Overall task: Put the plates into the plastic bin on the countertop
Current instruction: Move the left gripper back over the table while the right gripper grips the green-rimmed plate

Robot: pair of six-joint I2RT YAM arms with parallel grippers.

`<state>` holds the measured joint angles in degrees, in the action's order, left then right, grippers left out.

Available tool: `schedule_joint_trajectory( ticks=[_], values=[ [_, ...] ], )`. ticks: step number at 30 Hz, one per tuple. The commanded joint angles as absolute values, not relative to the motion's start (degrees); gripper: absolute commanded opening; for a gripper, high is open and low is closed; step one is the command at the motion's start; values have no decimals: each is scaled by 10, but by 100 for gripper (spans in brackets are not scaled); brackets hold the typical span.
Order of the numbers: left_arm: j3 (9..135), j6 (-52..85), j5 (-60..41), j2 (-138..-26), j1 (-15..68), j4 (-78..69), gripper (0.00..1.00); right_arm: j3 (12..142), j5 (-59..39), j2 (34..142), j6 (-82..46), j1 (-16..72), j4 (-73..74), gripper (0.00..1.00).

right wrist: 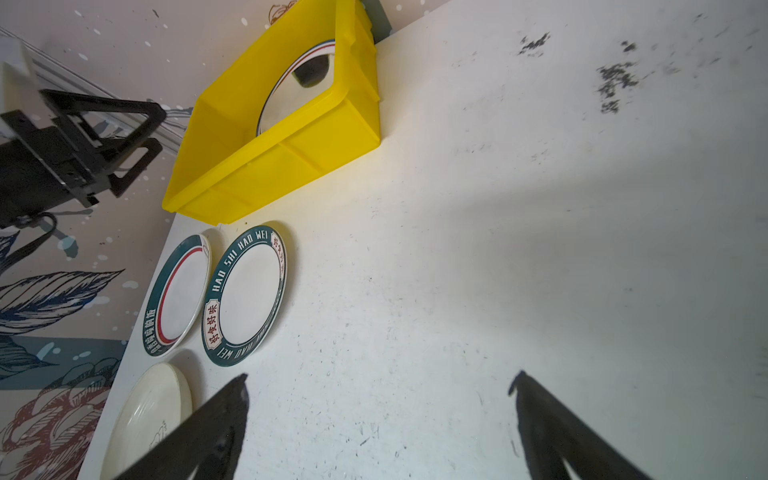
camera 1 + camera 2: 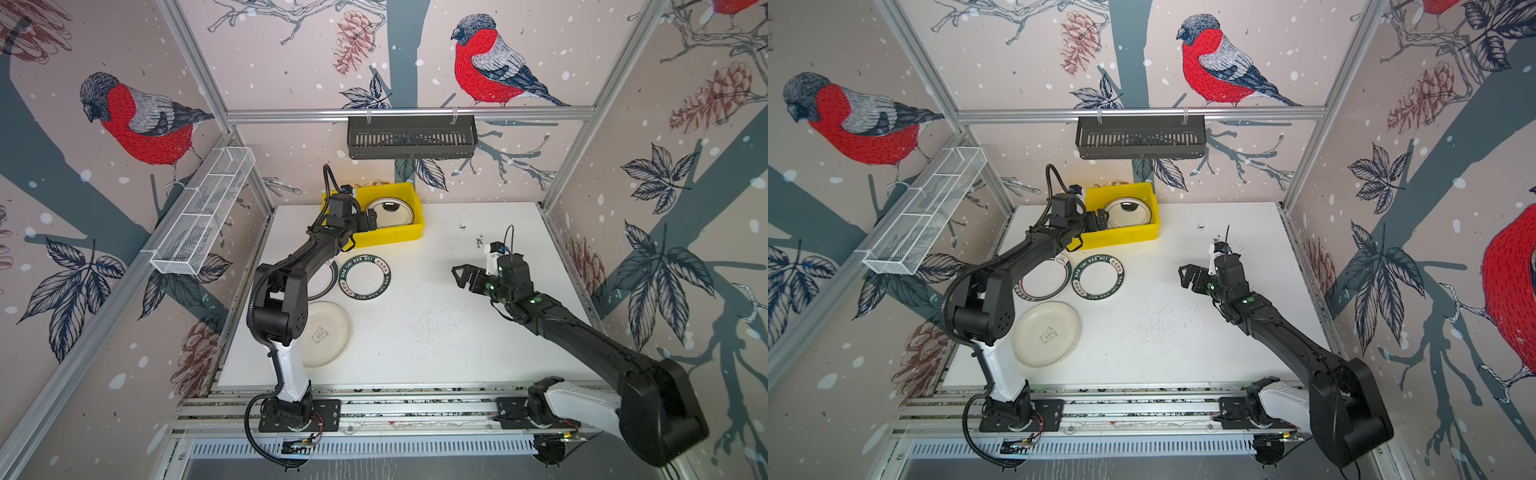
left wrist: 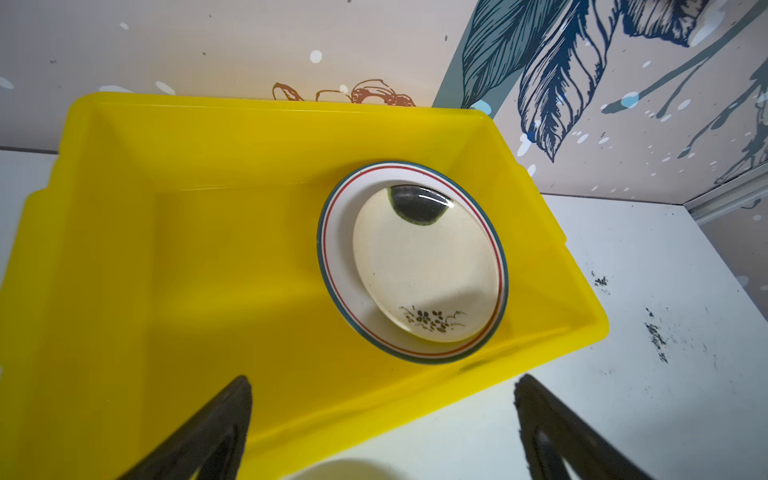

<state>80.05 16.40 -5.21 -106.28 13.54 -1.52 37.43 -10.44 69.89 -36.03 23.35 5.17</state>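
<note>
**Two plates binned, three waiting on the bench**

The plastic bin [image 2: 395, 235] sits at the back of the bench [image 2: 436, 324]. Inside it, at its right end, a small cream plate [image 3: 419, 266] nests on a striped-rim plate [image 3: 334, 266]. They are stacked, it seems, to leave the bin's left half free for more.

The left fingers [image 3: 235, 409] hang spread wide over the bin's near wall with nothing between them. I judge this arm ready to fetch the next plate.

Just in front of the bin lie a lettered-rim plate [image 2: 365, 277] and a red-striped plate [image 2: 1046, 284], which is partly under the left arm. Further forward is a plain cream plate [image 2: 1045, 333] — all three on the left arm's side, within its easy reach.

The right fingers [image 1: 232, 409] are likewise spread and empty. They hover above bare bench well to the bin's right — probably to keep out of the other arm's way.
</note>
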Motion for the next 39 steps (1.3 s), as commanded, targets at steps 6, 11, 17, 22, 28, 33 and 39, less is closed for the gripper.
schedule_joint_trajectory(
  ticks=[6, 11, 17, 22, 28, 33, 39],
  values=[
    [630, 192, 0, -898, 139, -94, 98, 485, -191, 893, -352, 263, 141, 99],
    [511, 220, -1, -816, 143, -142, 98, 533, -214, 985, -360, 285, 165, 100],
    [397, 228, -16, -751, 158, -188, 98, 560, -223, 1046, -372, 310, 194, 99],
    [344, 224, 8, -710, 171, -200, 98, 595, -216, 1086, -378, 328, 192, 97],
    [272, 233, 20, -660, 184, -255, 98, 650, -238, 1135, -381, 344, 173, 85],
    [264, 233, 31, -646, 183, -256, 98, 674, -243, 1171, -385, 354, 169, 74],
    [287, 229, 34, -682, 184, -231, 98, 706, -260, 1213, -386, 367, 162, 66]
  ],
)
